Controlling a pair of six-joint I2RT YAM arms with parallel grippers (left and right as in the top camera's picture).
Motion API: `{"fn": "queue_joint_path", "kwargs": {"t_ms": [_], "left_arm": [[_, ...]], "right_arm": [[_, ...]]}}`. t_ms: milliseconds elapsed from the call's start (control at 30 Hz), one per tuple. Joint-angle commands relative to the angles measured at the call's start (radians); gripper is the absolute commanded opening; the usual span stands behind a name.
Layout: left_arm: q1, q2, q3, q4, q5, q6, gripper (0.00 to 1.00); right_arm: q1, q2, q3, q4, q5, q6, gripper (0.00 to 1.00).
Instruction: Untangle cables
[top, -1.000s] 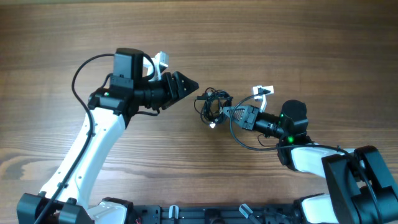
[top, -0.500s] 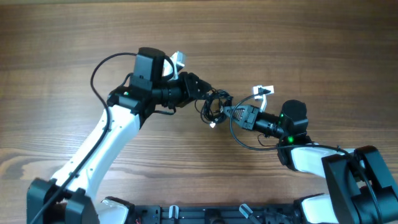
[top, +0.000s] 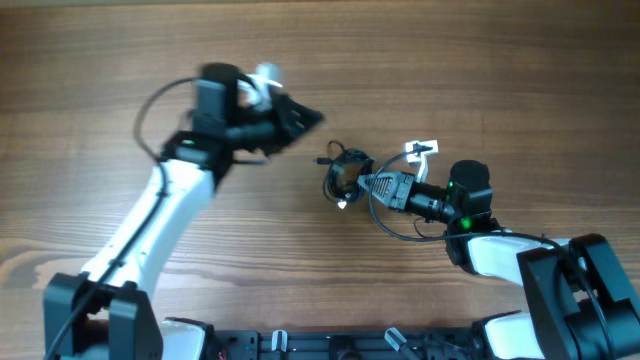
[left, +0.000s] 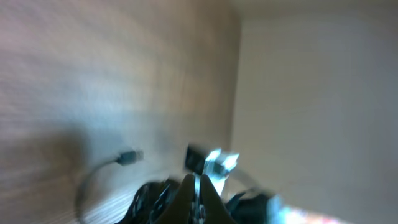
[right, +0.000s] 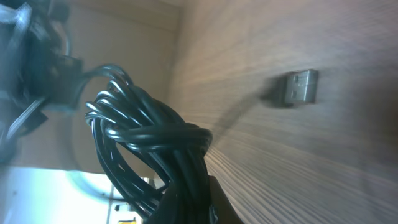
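So, starting at the left, how do we see the left arm (top: 150, 215)?

We see it rising from the near-left corner, its white link slanting toward the far side. It bends at the wrist so the left gripper (top: 310, 118) points right above the wooden table (top: 520, 70). Overhead it is smeared by blur. In the wrist view the left gripper (left: 196, 186) has its fingers drawn together into a narrow wedge, and we see nothing between them.

Any writing we can read?

Not that we can make out. A white camera mount sits at the left wrist and a second white mount (top: 422, 147) by the right one, but any print is too small for us.

And the cables (top: 345, 172)?

They hang near the table's middle, right of the left gripper and apart from it. They are thin black cords wound into a small knotted bundle. A dark plug (top: 322, 159) pokes out at the far-left side, and a silvery tip (top: 342, 201) shows at the near edge.

And on the right?

The right arm (top: 470, 205) comes in from the near-right corner, lying low and pointing left, with a green light (top: 463, 222) lit on it. The right gripper (top: 362, 183) is clamped on the bundle's right side. In its wrist view the glossy loops of the cables (right: 149, 137) are pinched between the fingers, and a grey plug (right: 297, 87) hangs above the wood beyond.
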Motion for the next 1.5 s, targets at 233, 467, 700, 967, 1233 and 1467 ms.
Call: {"fn": "queue_joint_path", "kwargs": {"t_ms": [233, 467, 700, 967, 1233, 1467], "left_arm": [[0.322, -0.006, 0.010, -0.113, 0.106, -0.057, 0.40], [0.069, -0.006, 0.010, -0.282, 0.087, 0.299, 0.29], [-0.068, 0.042, 0.010, -0.236, -0.004, 0.298, 0.24], [-0.185, 0.089, 0.010, -0.200, -0.268, 0.267, 0.17], [-0.239, 0.089, 0.010, -0.366, -0.695, 0.336, 0.06], [-0.235, 0.090, 0.009, -0.436, -1.074, 0.433, 0.10]], "right_arm": [[0.000, 0.003, -0.002, 0.001, 0.047, -0.013, 0.05], [0.000, 0.003, -0.002, 0.001, 0.049, -0.011, 0.05], [0.000, 0.003, -0.002, 0.002, 0.026, -0.010, 0.05], [0.000, 0.003, -0.002, 0.002, 0.018, -0.011, 0.05], [-0.001, 0.003, -0.002, 0.011, 0.027, -0.014, 0.05], [-0.001, 0.003, -0.002, 0.169, 0.003, 0.027, 0.05]]}}
